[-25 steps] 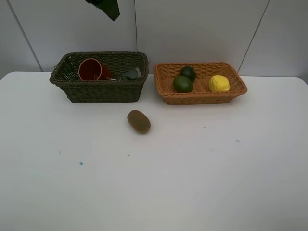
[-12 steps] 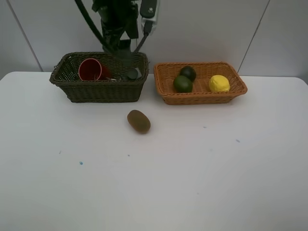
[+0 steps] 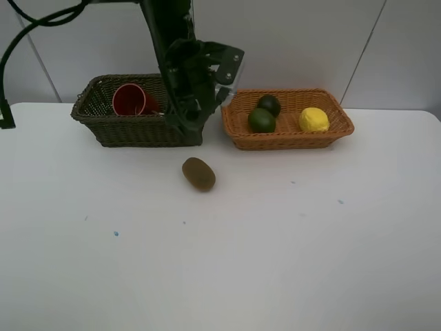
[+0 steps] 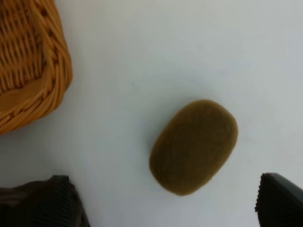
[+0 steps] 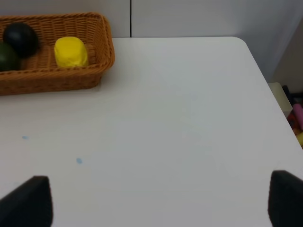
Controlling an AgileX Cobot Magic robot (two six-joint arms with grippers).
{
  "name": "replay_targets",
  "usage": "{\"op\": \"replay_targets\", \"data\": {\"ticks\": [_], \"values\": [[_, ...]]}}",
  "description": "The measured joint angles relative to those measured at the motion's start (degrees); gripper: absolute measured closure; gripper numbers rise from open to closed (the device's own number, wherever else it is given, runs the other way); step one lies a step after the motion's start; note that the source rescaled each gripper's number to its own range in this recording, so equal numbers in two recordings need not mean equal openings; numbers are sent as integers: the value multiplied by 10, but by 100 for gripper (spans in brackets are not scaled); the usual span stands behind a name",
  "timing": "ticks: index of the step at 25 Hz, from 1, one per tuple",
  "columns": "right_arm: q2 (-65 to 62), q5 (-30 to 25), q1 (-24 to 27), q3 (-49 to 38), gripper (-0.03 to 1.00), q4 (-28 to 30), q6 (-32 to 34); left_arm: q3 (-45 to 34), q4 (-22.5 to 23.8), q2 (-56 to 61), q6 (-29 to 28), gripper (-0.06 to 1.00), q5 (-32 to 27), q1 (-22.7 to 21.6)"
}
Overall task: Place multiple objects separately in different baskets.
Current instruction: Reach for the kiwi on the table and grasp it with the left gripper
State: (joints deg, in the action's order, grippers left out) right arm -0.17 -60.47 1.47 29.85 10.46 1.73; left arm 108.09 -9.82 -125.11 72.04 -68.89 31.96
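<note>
Just below the spread, empty left pincer, between its two tips on the bare white worktop and beside the orange-tan basket: a brown kiwi, probably light, firm, fuzzy, best pinched across its narrower middle.

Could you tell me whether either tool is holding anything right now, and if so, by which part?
Nothing is held: both tools are open and empty; the kiwi lies untouched on the table.
</note>
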Motion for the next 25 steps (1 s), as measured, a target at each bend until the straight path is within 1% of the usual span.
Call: {"op": "replay_targets", "data": {"ticks": [4, 11, 14, 18, 25], "values": [[0, 0, 0, 0, -3, 0, 0, -12, 0, -20, 20, -5, 0, 6], [0, 0, 0, 0, -3, 0, 0, -15, 4, -58, 26, -5, 1, 17], [0, 0, 0, 0, -3, 0, 0, -16, 18, -65, 29, -5, 0, 19], [0, 0, 0, 0, -3, 0, 0, -16, 48, -72, 31, -5, 1, 20], [0, 0, 0, 0, -3, 0, 0, -16, 58, -98, 31, -5, 6, 20]]}}
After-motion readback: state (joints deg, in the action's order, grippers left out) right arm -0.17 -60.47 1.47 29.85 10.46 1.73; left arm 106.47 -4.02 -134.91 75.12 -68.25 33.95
